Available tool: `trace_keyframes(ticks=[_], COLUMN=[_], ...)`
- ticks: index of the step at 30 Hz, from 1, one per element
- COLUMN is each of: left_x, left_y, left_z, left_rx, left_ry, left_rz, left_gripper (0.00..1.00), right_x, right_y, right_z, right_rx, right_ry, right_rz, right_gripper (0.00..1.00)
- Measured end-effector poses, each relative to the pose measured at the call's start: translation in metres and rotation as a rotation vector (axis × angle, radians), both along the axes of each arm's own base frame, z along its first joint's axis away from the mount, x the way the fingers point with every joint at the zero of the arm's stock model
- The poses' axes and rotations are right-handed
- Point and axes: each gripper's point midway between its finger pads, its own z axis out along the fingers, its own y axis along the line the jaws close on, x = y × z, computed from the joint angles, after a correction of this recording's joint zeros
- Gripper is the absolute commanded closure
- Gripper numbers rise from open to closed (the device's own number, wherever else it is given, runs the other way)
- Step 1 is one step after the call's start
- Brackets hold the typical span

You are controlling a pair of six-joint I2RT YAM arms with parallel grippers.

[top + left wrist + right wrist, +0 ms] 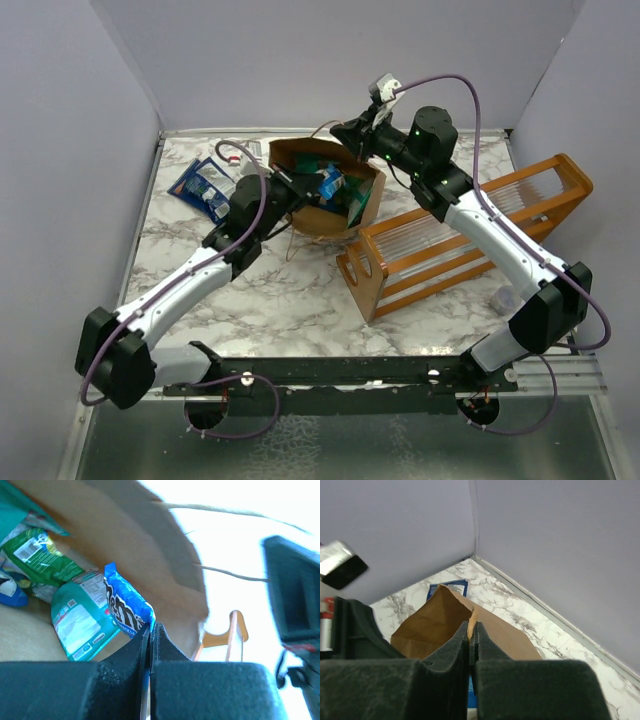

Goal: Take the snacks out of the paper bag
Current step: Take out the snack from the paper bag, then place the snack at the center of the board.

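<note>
Brown paper is pinched flat in my right gripper (471, 630): it grips the handle of the one bag (292, 155), which sits with its mouth open at the back of the table (290, 300). My left gripper (150, 630) is inside the bag, clamped on the corner of a blue packet (125, 605). Beside that I count two teal packets, one green packet (40, 557) and another blue one. Loose blue packets (205, 185) lie outside, left of the bag, two as far as I can tell. One orange rack (470, 235) lies to its right. The table is white marble, the walls plain lilac-grey.
</note>
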Motion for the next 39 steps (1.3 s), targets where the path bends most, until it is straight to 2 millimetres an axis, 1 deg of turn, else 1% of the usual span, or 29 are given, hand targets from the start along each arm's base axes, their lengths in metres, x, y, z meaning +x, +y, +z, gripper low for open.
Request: trace_keyframes(ticks=[4,5,8,10,12,14,16,19,22,23,25,26,29,31,33,34,35,39], left_x=[-0.023,-0.029,-0.044,-0.054,-0.063,-0.07,-0.076,-0.081,-0.083,-0.083,-0.081,-0.079,-0.073,-0.067,-0.062,-0.059,-0.056,-0.034], left_y=[0.016,0.022,0.038,0.054,0.075,0.097,0.123,0.157,0.192,0.2,0.22,0.227,0.235,0.236,0.242,0.249,0.257,0.291], left_z=[0.039,0.053,0.086,0.108,0.126,0.137,0.143,0.139,0.133,0.131,0.121,0.113,0.093,0.072,0.047,0.033,0.024,-0.005], left_rx=[0.069,0.095,0.166,0.23,0.298,0.368,0.458,0.588,0.717,0.751,0.843,0.893,0.991,1.042,1.084,1.104,1.114,1.089], left_ry=[-0.104,-0.137,-0.226,-0.287,-0.334,-0.365,-0.379,-0.36,-0.302,-0.282,-0.214,-0.175,-0.101,-0.063,-0.019,0.015,0.045,0.143], left_rz=[-0.02,-0.021,-0.012,0.019,0.074,0.141,0.223,0.335,0.465,0.501,0.584,0.615,0.649,0.641,0.635,0.635,0.645,0.682], left_gripper=[1.0,1.0,1.0,1.0,1.0,1.0,1.0,1.0,1.0,1.0,1.0,1.0,1.0,1.0,1.0,1.0,1.0,1.0], right_x=[0.001,0.002,0.003,0.003,0.003,0.001,0.001,0.0,0.0,0.0,0.0,0.0,0.0,0.0,0.0,0.0,0.0,0.005], right_y=[-0.003,-0.003,-0.005,-0.006,-0.007,-0.009,-0.011,-0.012,-0.012,-0.012,-0.012,-0.012,-0.012,-0.012,-0.012,-0.012,-0.012,-0.013], right_z=[-0.005,-0.006,-0.007,-0.007,-0.006,-0.004,-0.002,0.0,0.0,0.0,0.0,0.0,0.0,0.0,0.0,0.0,0.0,0.003], right_rx=[-0.003,-0.003,-0.002,-0.002,-0.001,0.001,0.003,0.003,0.003,0.003,0.003,0.003,0.003,0.003,0.003,0.003,0.003,0.005], right_ry=[0.009,0.01,0.012,0.011,0.009,0.006,0.002,-0.006,-0.006,-0.007,-0.007,-0.006,-0.006,-0.006,-0.006,-0.005,-0.005,-0.004], right_rz=[-0.019,-0.024,-0.036,-0.041,-0.045,-0.049,-0.056,-0.061,-0.061,-0.061,-0.061,-0.061,-0.061,-0.061,-0.061,-0.061,-0.061,-0.081], right_gripper=[0.99,0.99,0.99,0.99,0.99,0.99,0.99,0.99,0.99,0.99,0.99,0.99,0.99,0.99,0.99,0.99,0.99,0.99])
